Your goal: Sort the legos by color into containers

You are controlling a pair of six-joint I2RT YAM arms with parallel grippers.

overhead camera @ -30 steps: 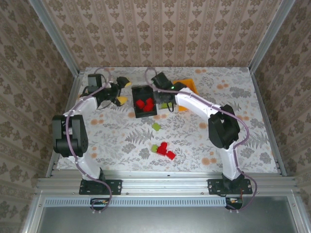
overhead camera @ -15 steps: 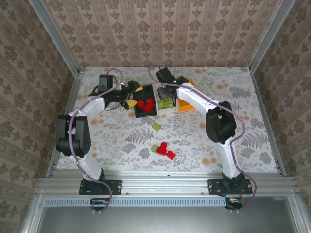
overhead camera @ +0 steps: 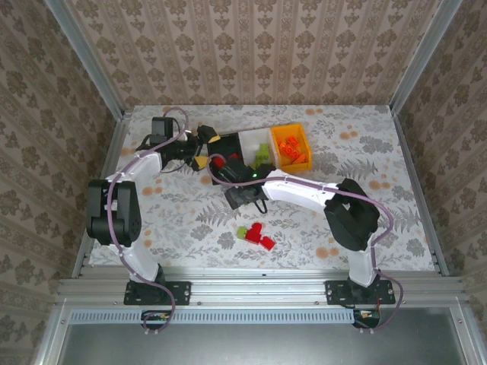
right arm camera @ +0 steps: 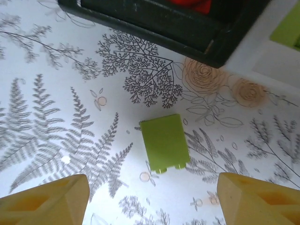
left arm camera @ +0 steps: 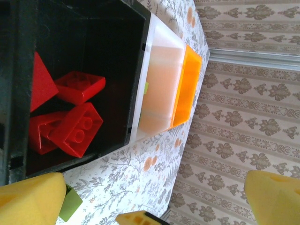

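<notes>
The containers stand in a row at the back: a black bin [overhead camera: 215, 176] with red legos [left arm camera: 77, 126], a white bin [overhead camera: 251, 141] with green legos [overhead camera: 262, 154], and an orange bin [overhead camera: 289, 129] with orange legos [overhead camera: 291, 150]. My right gripper [right arm camera: 152, 201] is open low over the table, just in front of the black bin [right arm camera: 154, 18]. A lime green lego [right arm camera: 164, 143] lies flat between and ahead of its fingertips, untouched. My left gripper [left arm camera: 150, 201] is open and empty at the black bin's left side [overhead camera: 204, 150].
A green lego [overhead camera: 241, 232] and three red legos [overhead camera: 255, 231] [overhead camera: 266, 242] lie together on the patterned table nearer the arm bases. The right arm's forearm [overhead camera: 297, 186] stretches across in front of the bins. Metal frame rails edge the table.
My right arm has swung from above the white bin down to the table in front of the black bin, and its jaws have opened. My left gripper shifted right toward the black bin.
</notes>
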